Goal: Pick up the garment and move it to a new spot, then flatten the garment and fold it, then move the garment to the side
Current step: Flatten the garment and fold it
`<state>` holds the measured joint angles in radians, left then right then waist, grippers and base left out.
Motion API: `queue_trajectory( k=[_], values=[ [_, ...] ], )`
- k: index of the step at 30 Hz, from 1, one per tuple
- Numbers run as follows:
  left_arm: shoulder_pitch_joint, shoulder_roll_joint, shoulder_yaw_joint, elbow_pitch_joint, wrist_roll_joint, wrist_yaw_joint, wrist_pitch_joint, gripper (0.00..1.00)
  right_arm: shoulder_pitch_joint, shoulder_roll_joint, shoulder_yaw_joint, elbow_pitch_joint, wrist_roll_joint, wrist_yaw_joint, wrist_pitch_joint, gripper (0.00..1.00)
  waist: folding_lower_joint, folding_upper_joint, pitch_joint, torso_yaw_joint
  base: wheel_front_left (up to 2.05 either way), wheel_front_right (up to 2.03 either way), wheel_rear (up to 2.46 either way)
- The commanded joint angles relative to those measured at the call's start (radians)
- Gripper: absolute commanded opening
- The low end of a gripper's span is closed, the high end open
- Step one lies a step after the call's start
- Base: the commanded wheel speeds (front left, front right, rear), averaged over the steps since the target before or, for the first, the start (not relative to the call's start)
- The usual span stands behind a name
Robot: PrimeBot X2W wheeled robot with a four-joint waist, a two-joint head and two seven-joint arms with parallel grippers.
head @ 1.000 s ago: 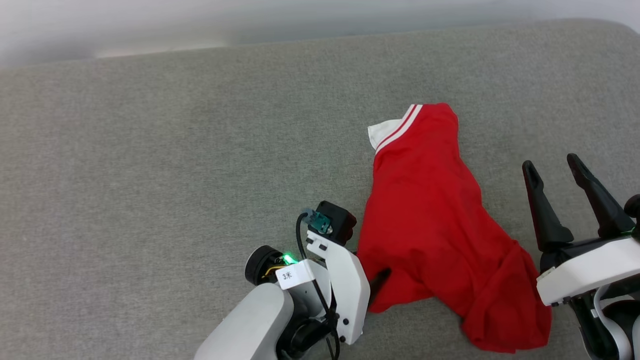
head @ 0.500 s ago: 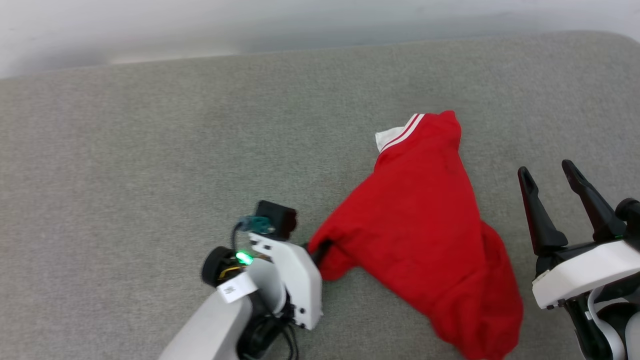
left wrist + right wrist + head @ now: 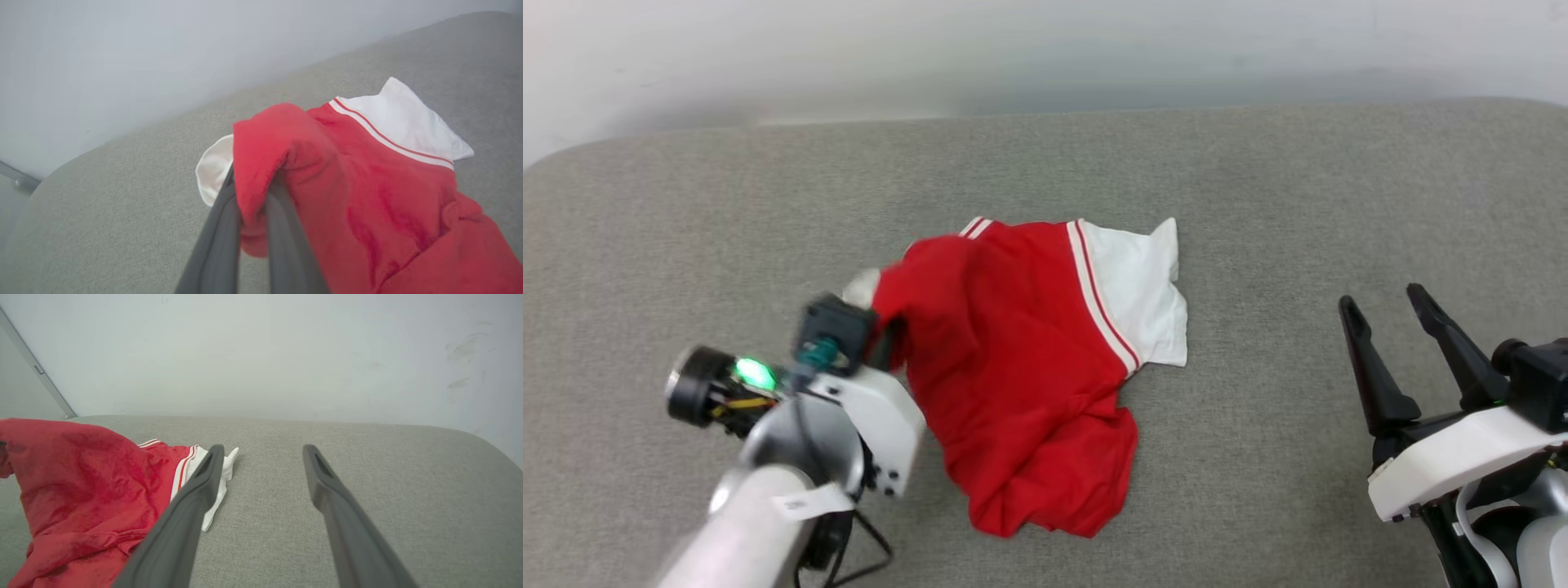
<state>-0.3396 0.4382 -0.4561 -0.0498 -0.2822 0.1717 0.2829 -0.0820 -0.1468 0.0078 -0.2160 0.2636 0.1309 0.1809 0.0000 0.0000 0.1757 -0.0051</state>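
The garment point(image 3: 1013, 367), a red T-shirt with a white sleeve point(image 3: 1135, 302) and striped trim, lies bunched in the middle of the grey cushioned surface point(image 3: 1258, 204). My left gripper point(image 3: 892, 343) is at its left edge, shut on a raised fold of red cloth. The left wrist view shows both fingers point(image 3: 222, 228) pinching that fold of the garment point(image 3: 388, 196), with a bit of white cloth behind. My right gripper point(image 3: 1388, 306) stands open to the right, apart from the shirt. In the right wrist view my right gripper point(image 3: 263, 451) has nothing between its fingers, and the garment point(image 3: 81, 486) lies to the left.
A pale wall point(image 3: 1045, 57) runs along the back edge of the surface. The surface's rounded left corner point(image 3: 572, 155) shows at the far left. Bare grey cloth lies between the shirt and my right gripper.
My left gripper shut on the garment's edge and dragged it left and away; the shirt turned over, baring a white sleeve. The head camera shifted too. The right gripper stayed open.
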Motion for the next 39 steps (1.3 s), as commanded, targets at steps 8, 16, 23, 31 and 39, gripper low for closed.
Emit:
queue_trajectory(
  k=[8,16,23,31,39],
  values=[
    [-0.020,-0.060,-0.132,0.242,0.016,-0.078,0.048,0.00,0.000,-0.003,0.009,0.010,0.007,0.000,0.001,1.00,0.0000,0.0000,0.027,-0.039,0.00,0.00,0.00],
    [-0.042,-0.120,-0.155,0.422,-0.017,-0.114,-0.008,1.00,0.019,0.002,0.012,0.012,0.002,0.000,0.009,1.00,0.0000,0.0000,0.025,-0.037,0.00,0.00,0.00],
    [-0.011,-0.125,-0.117,0.395,-0.064,-0.113,-0.101,1.00,0.029,0.001,0.009,0.020,0.004,0.000,0.018,1.00,0.0000,0.0000,-0.019,0.005,0.00,0.00,0.00],
    [0.058,-0.059,-0.024,0.195,-0.092,-0.042,-0.172,1.00,0.046,0.005,0.004,0.029,0.009,0.000,0.024,1.00,0.0000,0.0000,-0.072,0.062,0.00,0.00,0.00],
    [0.154,0.017,0.109,0.015,-0.150,-0.045,-0.380,1.00,0.064,0.012,0.009,0.036,0.012,0.000,0.035,1.00,0.0000,0.0000,-0.096,0.090,0.00,0.00,0.00]
  ],
)
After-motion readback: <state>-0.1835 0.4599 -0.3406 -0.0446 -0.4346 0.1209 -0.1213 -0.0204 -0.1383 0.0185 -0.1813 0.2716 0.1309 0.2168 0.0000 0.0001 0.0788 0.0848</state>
